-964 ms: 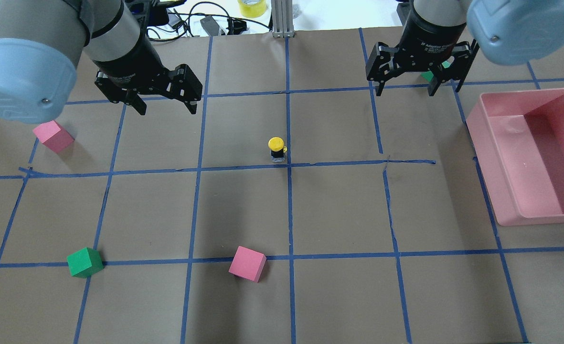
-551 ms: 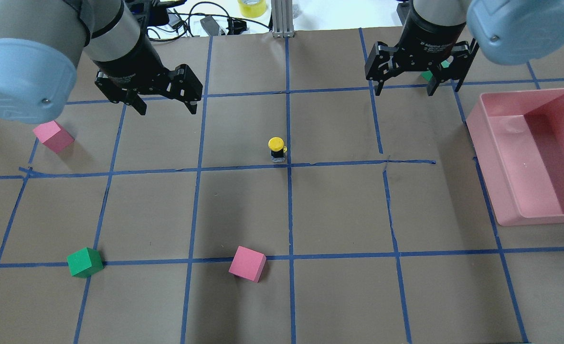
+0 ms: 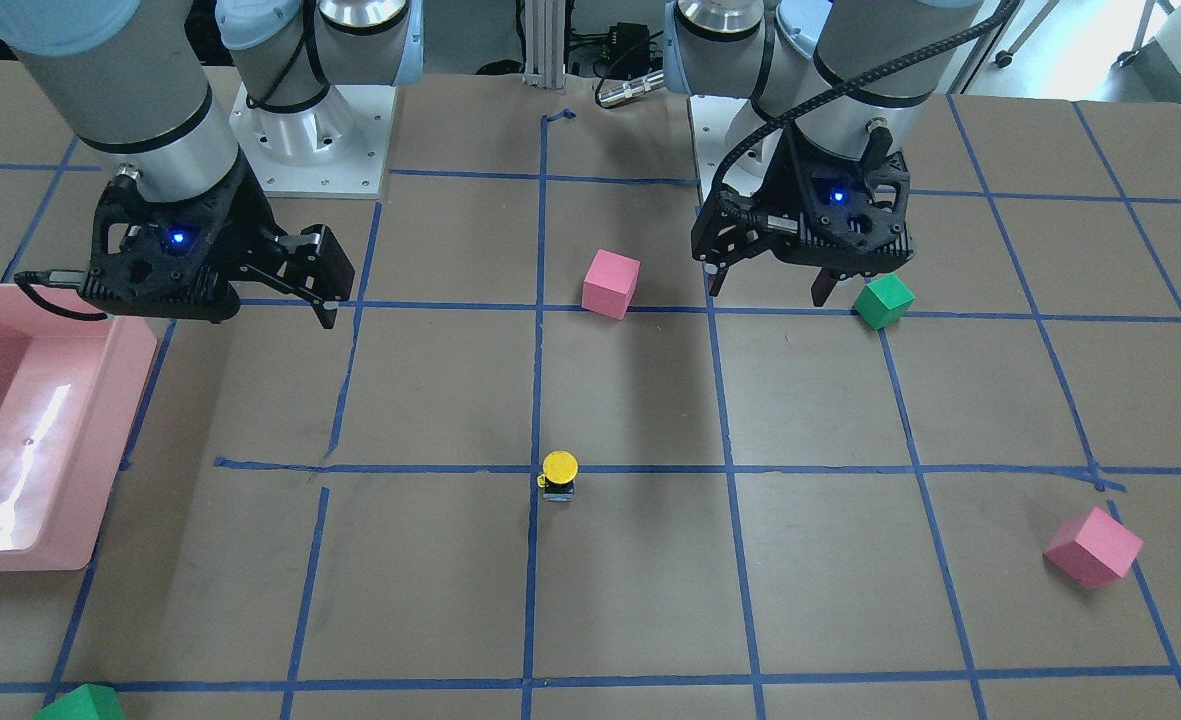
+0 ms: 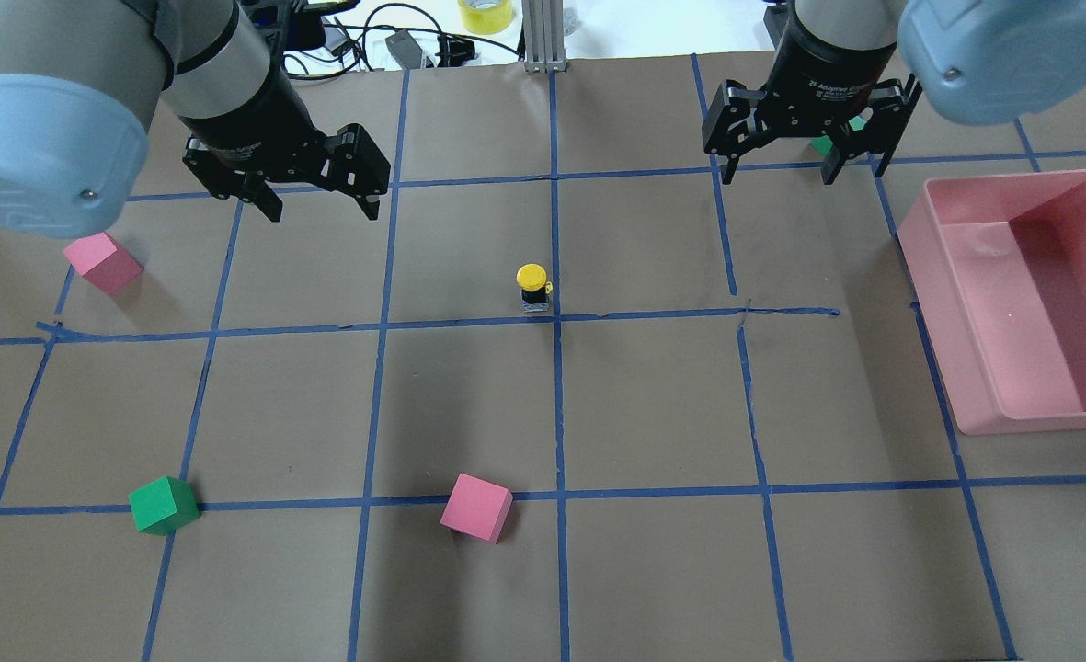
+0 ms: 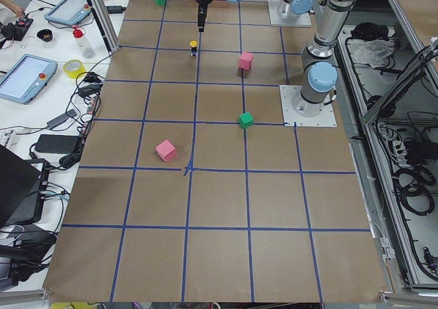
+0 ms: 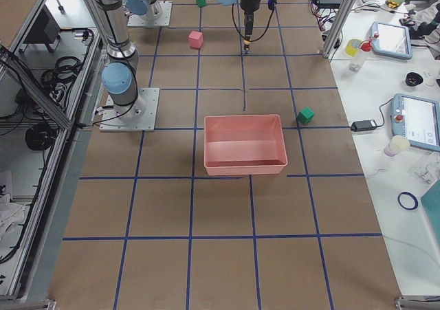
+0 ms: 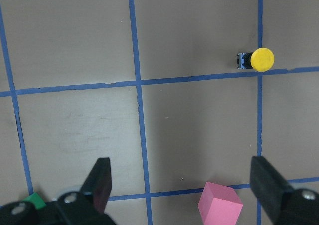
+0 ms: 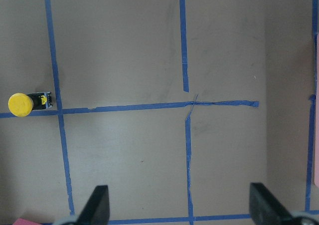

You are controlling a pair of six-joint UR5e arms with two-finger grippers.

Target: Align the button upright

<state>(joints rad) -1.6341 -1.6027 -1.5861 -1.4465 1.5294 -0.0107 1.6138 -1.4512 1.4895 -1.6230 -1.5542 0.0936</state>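
The button [image 4: 533, 287] stands upright near the table's middle, on a blue tape crossing, with its yellow cap on top and its black body on the grey base. It also shows in the front view [image 3: 559, 475], the left wrist view [image 7: 256, 60] and the right wrist view [image 8: 27, 104]. My left gripper [image 4: 320, 207] is open and empty, raised over the table to the far left of the button. My right gripper [image 4: 786, 173] is open and empty, raised to the far right of it. Neither touches the button.
A pink bin [image 4: 965, 405] sits at the right edge. One pink cube [image 4: 103, 262] lies at the left and another pink cube [image 4: 476, 507] near the front middle. One green cube [image 4: 164, 505] is at the front left, and another green cube [image 4: 823, 144] is partly hidden behind my right gripper.
My right gripper has not moved. The button, the cubes and the left gripper have not moved.
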